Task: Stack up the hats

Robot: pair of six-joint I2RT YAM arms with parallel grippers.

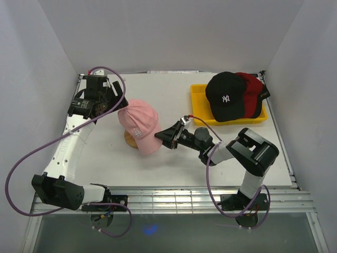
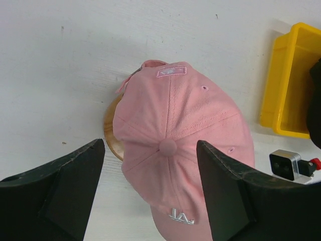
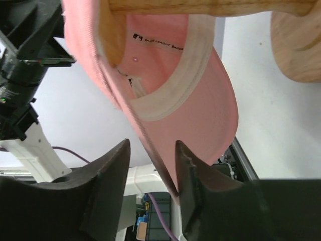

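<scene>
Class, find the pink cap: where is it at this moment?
In the top view the pink cap sits left of centre on the wooden stand, left of the yellow tray, its brim between the fingers of the right gripper.

Stand [image 1: 129, 140], bench [image 1: 174, 168] centre-left, carrying cap [image 1: 139, 121]. Tray [image 1: 199, 98], far right, holding upper cap [image 1: 226, 97] left over lower cap [image 1: 254, 88]. Left tool [image 1: 117, 103] behind stand; right tool [image 1: 160, 138] astride brim, right side.

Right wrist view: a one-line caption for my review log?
The right gripper straddles the brim edge of the pink cap on the wooden stand, jaws open.
</scene>
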